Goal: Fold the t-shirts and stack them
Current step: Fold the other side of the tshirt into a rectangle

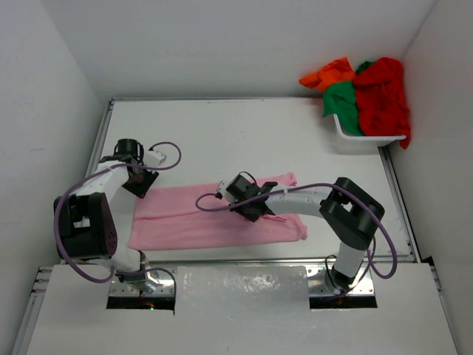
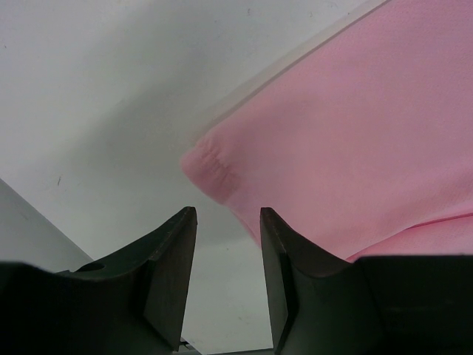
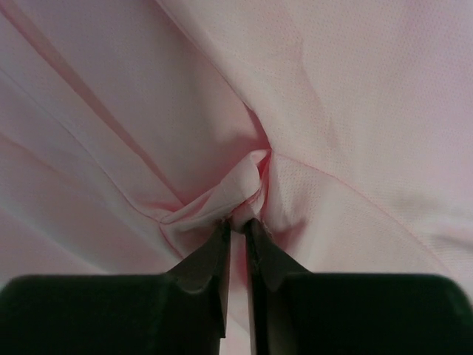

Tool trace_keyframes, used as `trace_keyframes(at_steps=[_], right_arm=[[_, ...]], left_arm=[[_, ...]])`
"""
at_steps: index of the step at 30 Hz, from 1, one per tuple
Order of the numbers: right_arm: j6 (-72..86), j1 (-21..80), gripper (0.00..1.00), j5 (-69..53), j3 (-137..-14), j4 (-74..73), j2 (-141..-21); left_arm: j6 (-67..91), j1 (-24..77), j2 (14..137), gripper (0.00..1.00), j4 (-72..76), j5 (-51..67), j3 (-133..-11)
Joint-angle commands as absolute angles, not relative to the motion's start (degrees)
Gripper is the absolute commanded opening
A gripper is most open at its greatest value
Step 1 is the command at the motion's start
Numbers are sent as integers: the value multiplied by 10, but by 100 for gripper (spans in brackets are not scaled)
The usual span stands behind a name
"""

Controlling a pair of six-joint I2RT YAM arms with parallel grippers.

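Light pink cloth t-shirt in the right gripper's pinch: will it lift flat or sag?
Likely floppy: the light pink cloth t-shirt puckers into soft folds where the right gripper pinches it, so it should drape. Probably light; it lies thin and flat. Only a small bunch is caught, so it may slip.

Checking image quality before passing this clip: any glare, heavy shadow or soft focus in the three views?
Top external: even light, sharp, no glare on the pink t-shirt. Left wrist: left gripper dark, soft grey shadow across the table. Right wrist: shirt looks paler, washed out, weave sharp, right gripper nearly black.
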State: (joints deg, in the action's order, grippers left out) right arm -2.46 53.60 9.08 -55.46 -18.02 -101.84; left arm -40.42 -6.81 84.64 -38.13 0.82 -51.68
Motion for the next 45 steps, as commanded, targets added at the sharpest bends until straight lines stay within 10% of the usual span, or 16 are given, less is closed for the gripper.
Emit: trace_keyframes(at_steps=[1,28,35,45], right_arm=[[-15,537,10,97,-572,-166,-1020],[-14,529,1,-74,-553,-155,-966],[-4,492,39,-79,-567,-181,-975],[135,392,55,-152,-489,-104,-803]], left_arm=[[-403,-69,844,38,-372,10,-530],[-413,-69,852,38,-376,8,-524],[-414,-76,852,38,-377,4,-526],[-359,-143,874,44,-372,57,-611]])
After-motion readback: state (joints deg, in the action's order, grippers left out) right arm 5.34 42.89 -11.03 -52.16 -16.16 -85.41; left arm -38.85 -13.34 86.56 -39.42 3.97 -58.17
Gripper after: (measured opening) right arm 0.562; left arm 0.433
